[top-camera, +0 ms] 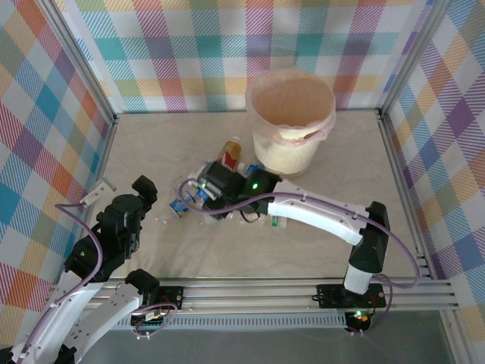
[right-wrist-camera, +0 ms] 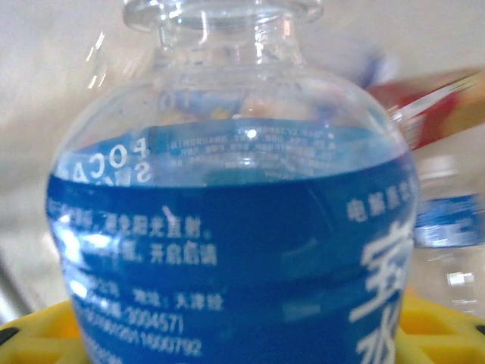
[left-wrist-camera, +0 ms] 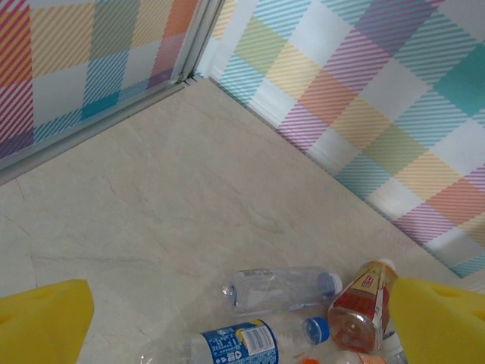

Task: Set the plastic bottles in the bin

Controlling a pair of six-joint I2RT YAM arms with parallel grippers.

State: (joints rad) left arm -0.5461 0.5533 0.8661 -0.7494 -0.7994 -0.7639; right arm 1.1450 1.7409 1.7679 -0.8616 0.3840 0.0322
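I've lifted the clear blue-labelled plastic bottle [right-wrist-camera: 235,250] in the right gripper [top-camera: 214,186], while the left gripper [left-wrist-camera: 242,318] gapes wide.

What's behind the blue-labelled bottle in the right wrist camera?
Blurred at right, a red-labelled bottle and another blue-banded bottle; pale table at left. The blue-labelled bottle hides whatever lies straight behind it.

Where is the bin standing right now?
In the top view the bin stands at the far right-centre of the table, near the back wall, just beyond the pile of plastic bottles.
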